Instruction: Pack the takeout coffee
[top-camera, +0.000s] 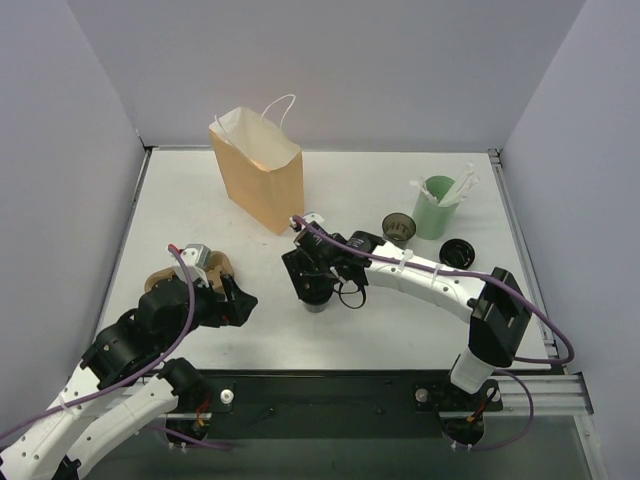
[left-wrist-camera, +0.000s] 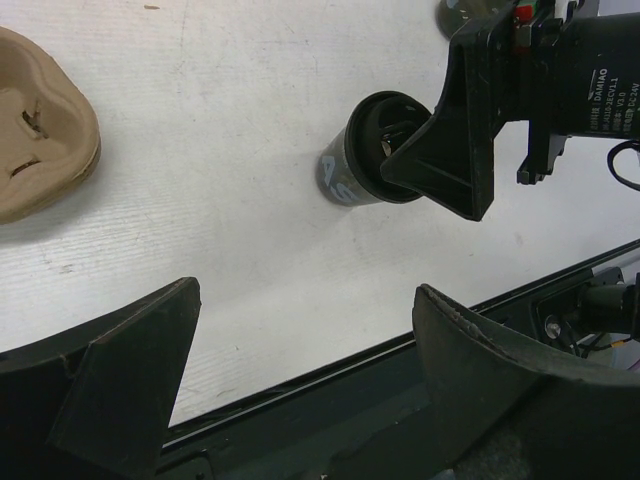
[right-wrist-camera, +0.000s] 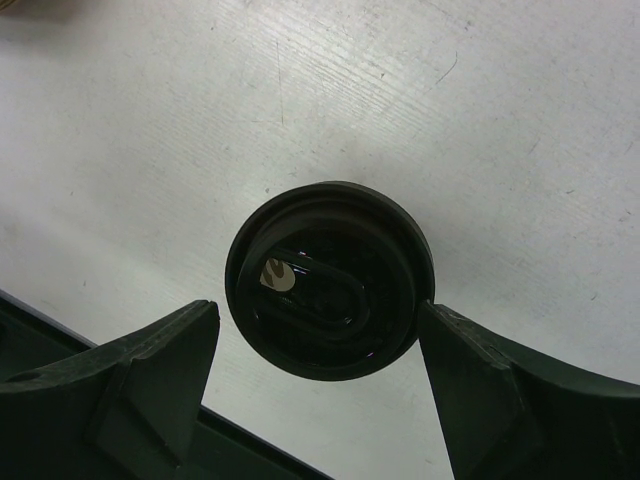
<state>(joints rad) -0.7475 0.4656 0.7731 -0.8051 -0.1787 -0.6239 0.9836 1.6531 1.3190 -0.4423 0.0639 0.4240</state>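
Coffee cup (right-wrist-camera: 330, 295) stands upright, lid on, near the middle of the table's (right-wrist-camera: 150, 120) front half, directly between the spread fingers of the right gripper (right-wrist-camera: 318, 315), released, with a narrow gap beside one finger.

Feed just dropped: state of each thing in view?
Takeout coffee cup: upright, lidded.
Right tool: open, straddling that cup.
Left tool: open, empty.
Paper bag: upright, mouth open.
Green cup: upright, holding white sticks.
Second dark cup: upright, lidless.
Loose black lid: lying flat.
Pulp tray: visible part empty.
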